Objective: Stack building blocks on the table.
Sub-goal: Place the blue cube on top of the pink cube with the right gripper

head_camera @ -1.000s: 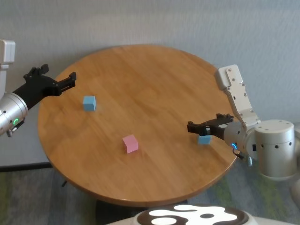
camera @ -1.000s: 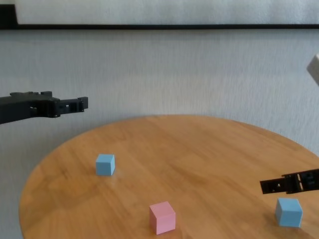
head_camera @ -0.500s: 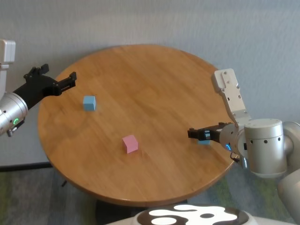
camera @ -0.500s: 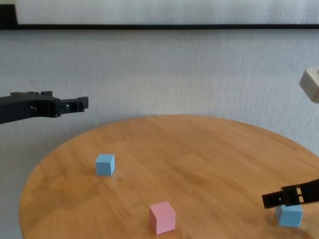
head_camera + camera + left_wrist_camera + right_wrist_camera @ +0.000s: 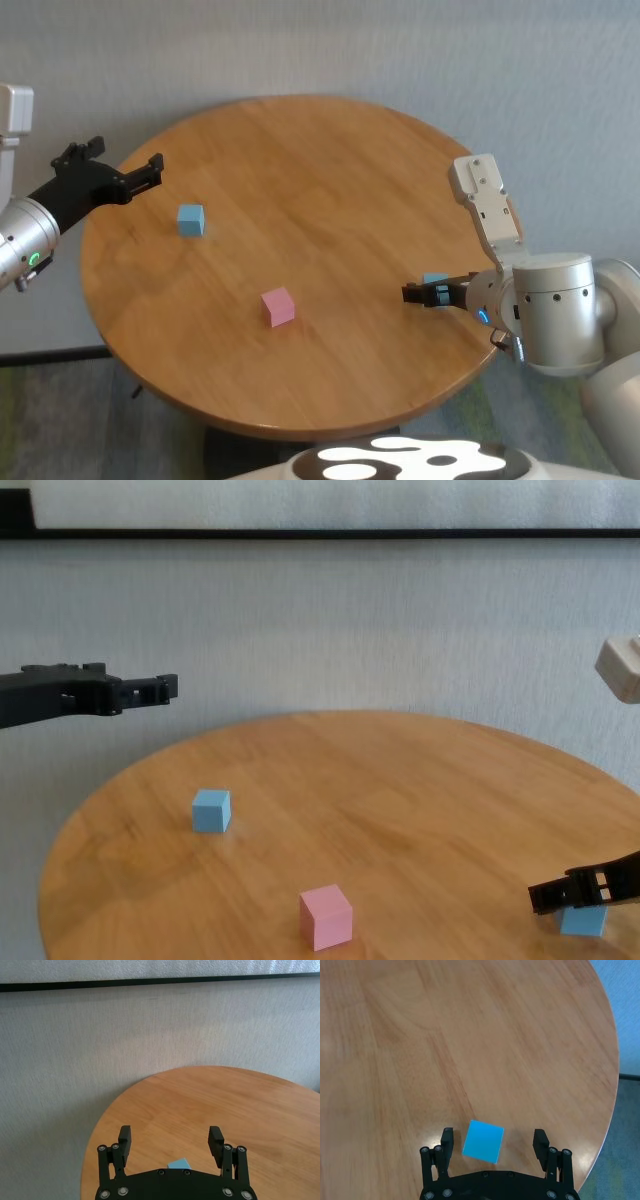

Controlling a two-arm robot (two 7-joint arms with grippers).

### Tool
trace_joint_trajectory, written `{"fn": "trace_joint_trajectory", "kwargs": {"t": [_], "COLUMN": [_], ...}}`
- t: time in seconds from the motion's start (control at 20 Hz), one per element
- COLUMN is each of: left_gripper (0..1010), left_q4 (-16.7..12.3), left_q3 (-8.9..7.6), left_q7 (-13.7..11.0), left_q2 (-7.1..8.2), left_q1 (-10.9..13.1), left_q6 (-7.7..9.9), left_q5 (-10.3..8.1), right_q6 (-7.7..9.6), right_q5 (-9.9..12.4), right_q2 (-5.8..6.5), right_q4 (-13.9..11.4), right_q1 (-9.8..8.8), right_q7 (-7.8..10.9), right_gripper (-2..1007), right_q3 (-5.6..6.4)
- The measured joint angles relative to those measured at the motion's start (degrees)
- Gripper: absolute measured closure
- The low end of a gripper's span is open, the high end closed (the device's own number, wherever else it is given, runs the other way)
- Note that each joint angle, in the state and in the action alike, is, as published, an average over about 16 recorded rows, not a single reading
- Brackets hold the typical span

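Hovering low over the wooden table [image 5: 470, 1035] near its edge, right hand [image 5: 493, 1142] standing wide open, straddling a light blue block [image 5: 483, 1141] without touching it.

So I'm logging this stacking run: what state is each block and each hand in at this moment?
pink block: loose on the table, unstacked.
left blue block: loose on the table, unstacked.
right blue block: on the table, between the right hand's fingers, not gripped.
right hand: open, low around that block.
left hand: open, empty, raised over the table's left edge.
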Motion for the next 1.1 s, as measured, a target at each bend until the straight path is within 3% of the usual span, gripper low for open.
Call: {"fn": "trace_joint_trajectory", "kwargs": {"t": [0.7, 1.1], "left_gripper": [10, 10], "left_q4": [0.0, 0.0], "left_q3": [0.01, 0.01], "left_q7": [0.0, 0.0], "left_q2": [0.0, 0.0], "left_q1": [0.0, 0.0], "left_q6": [0.01, 0.01], "left_q5": [0.0, 0.0], "right_q6": [-0.14, -0.13], "right_q5": [-0.5, -0.5], "right_q2": [-0.53, -0.48], "right_q4": [0.6, 0.5], "right_q1": [0.08, 0.05], "right_q7": [0.92, 0.66], "right_gripper": [22, 164], "right_q3": [0.55, 0.51]}}
